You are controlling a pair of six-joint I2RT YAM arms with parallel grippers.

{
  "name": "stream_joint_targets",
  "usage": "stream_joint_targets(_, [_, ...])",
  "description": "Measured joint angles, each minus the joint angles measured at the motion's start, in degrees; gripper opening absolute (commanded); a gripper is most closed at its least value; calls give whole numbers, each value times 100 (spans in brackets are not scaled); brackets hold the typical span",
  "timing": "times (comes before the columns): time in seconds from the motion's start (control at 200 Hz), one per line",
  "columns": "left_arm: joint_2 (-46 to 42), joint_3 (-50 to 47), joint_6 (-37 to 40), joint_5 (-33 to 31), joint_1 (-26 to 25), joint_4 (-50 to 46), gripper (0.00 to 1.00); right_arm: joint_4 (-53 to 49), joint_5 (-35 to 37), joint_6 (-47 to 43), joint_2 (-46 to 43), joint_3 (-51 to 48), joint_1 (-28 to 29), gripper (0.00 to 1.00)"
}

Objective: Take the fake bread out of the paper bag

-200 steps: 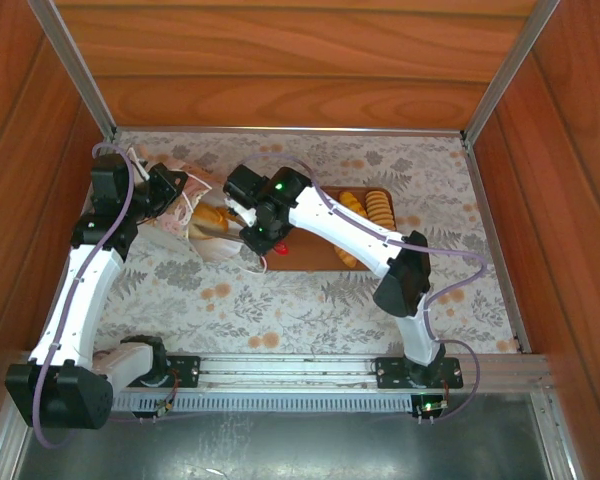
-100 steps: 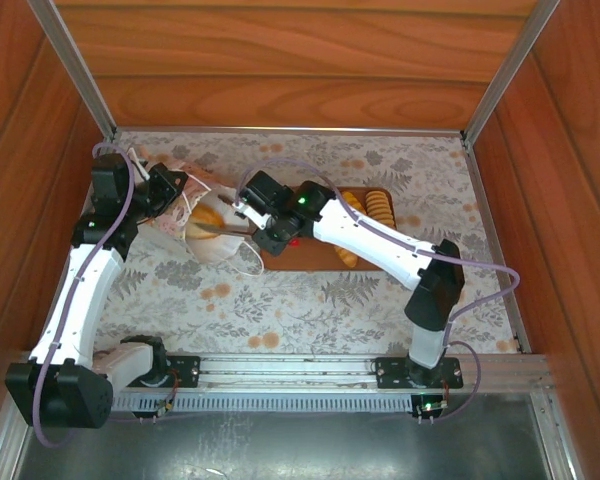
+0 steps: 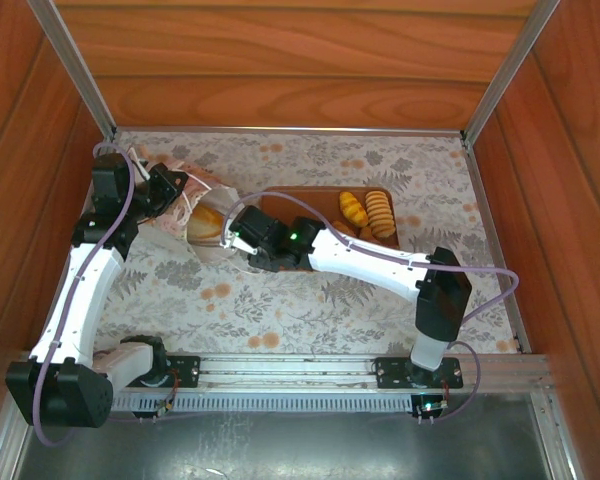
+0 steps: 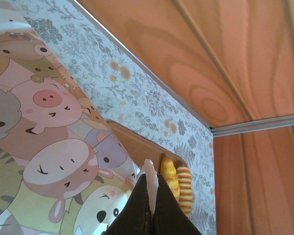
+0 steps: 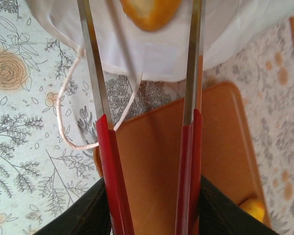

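Observation:
The paper bag (image 3: 192, 228) lies on its side at the left, its mouth toward the brown tray (image 3: 310, 200); in the left wrist view the bag (image 4: 44, 147) carries cartoon animals. My left gripper (image 3: 168, 195) (image 4: 152, 183) is shut on a white edge of the bag. A golden piece of fake bread (image 3: 209, 219) (image 5: 149, 10) lies in the bag's white mouth (image 5: 152, 56). My right gripper (image 3: 236, 229) (image 5: 142, 29) is open, its long metal blades either side of that piece and apart from it. Several more pieces (image 3: 352, 208) (image 3: 381, 212) rest on the tray.
A thin cord handle (image 5: 68, 122) loops over the floral tablecloth beside the left blade. The tray (image 5: 157, 161) sits under my right wrist, a yellow piece (image 5: 252, 208) at its corner. Wooden walls close in at the back and both sides (image 3: 300, 90).
My right arm has swung lower and nearer, uncovering the tray, and now points its blades left into the bag's mouth; the blades have spread a little. The left arm has held still.

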Motion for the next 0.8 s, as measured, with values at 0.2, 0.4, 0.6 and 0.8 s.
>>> stream_joint_targets(0.2, [0, 0, -2, 0, 0, 0, 0, 271, 297, -339, 2, -31, 85, 45])
stream_joint_targets(0.4, [0, 0, -4, 0, 0, 0, 0, 332, 490, -522, 42, -31, 87, 46])
stream_joint_targets(0.6, [0, 0, -4, 0, 0, 0, 0, 306, 546, -562, 111, -33, 116, 46])
stream_joint_targets(0.8, [0, 0, -9, -2, -2, 0, 0, 249, 592, -555, 160, -92, 122, 46])
